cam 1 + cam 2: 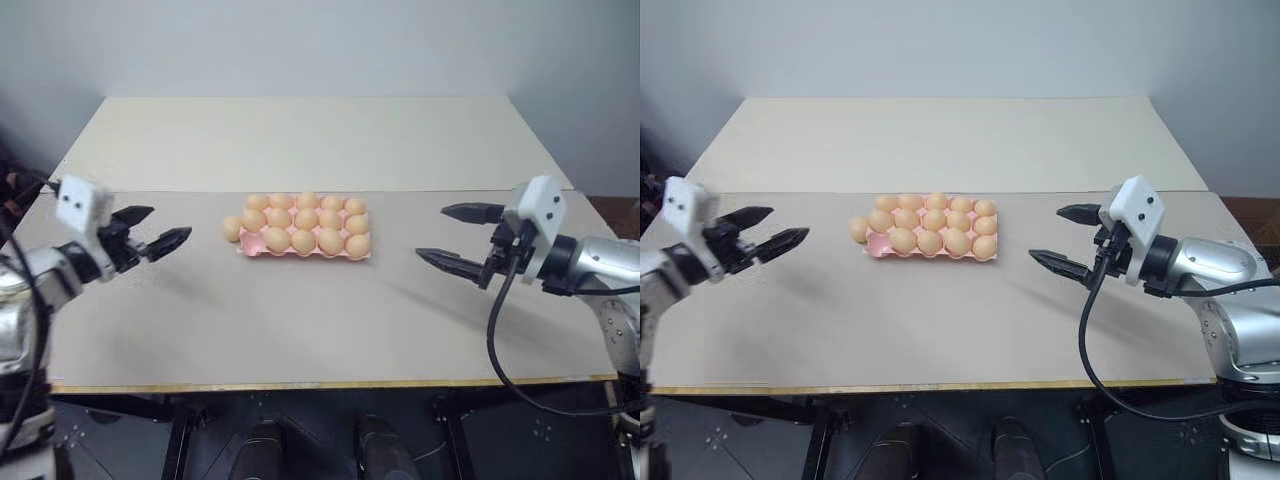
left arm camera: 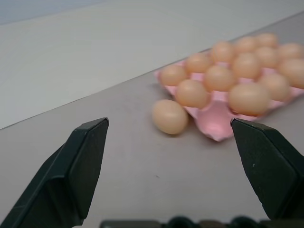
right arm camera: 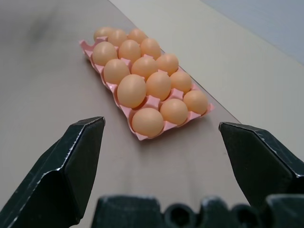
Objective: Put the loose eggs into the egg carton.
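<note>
A pale pink egg carton (image 1: 247,247) lies in the middle of the table, most of its cups filled with tan-orange eggs. One loose egg (image 1: 232,229) rests on the table against the carton's left end, plain in the left wrist view (image 2: 169,116); the near-left corner cup beside it is bare. My left gripper (image 1: 160,230) hovers open to the left of that egg, pointing at it with nothing between its fingers. On the carton's right side my right gripper (image 1: 460,235) stands open and empty, aimed at the carton (image 3: 142,135).
The table (image 1: 300,320) is two joined boards, grey in front and cream behind, with a yellow front edge. A black cable (image 1: 500,350) loops down from my right wrist past the table edge. A pale wall stands behind.
</note>
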Motion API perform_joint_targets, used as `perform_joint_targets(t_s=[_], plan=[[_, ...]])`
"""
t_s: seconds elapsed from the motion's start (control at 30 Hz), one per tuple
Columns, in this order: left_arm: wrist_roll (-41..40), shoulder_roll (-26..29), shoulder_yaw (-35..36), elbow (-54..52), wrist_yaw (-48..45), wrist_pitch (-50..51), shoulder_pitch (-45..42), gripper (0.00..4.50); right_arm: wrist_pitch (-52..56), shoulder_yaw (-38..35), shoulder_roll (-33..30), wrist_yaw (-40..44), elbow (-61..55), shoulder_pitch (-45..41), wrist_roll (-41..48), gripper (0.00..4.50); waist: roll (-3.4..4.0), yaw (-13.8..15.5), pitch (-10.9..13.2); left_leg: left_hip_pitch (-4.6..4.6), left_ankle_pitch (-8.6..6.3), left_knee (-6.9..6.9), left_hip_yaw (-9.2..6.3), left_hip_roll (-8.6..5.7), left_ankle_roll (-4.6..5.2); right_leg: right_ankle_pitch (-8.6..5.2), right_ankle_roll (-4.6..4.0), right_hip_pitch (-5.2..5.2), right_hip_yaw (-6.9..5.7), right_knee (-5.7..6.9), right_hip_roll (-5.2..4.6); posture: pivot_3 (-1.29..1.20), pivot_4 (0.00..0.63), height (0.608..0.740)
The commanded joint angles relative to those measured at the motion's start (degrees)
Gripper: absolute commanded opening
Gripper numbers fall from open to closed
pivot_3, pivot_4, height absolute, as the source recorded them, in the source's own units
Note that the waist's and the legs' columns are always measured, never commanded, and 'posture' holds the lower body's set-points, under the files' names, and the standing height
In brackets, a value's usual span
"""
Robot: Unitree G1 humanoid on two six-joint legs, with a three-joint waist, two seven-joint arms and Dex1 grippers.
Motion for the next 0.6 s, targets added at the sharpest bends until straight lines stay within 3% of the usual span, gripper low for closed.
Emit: perform_joint_targets(t_s=[0.03,0.37,0.6], plan=[[5.12,-1.76,-4.29,6.52,4.29,-1.55,-6.34,4.48,-0.82,-1.41,0.81,-2.05,-3.12,0.45,-0.13,4.5,-0.02,0.01,-0.01,-0.04,0.0,0.0,0.0,0.0,0.0,0.0,0.0,-0.04,0.0,-0.02,0.0,0.0,0.15,0.74],[11.35,-11.61,-10.09,31.44,5.18,-11.46,-23.13,4.48,0.72,-2.21,2.76,-6.33,-7.45,3.17,0.96,4.5,-0.05,-0.16,-0.03,-0.25,-0.05,0.33,-0.02,-0.02,0.08,0.01,0.02,-0.12,-0.04,0.08,0.0,0.0,0.15,0.74],[15.27,-16.46,-12.01,45.58,5.33,-18.79,-29.06,4.48,1.09,-3.63,2.35,-6.9,-9.0,4.54,1.57,4.5,-0.07,-0.17,-0.04,-0.31,-0.11,0.4,-0.03,-0.04,0.18,0.02,0.04,-0.11,-0.06,0.1,0.0,0.0,0.15,0.74]])
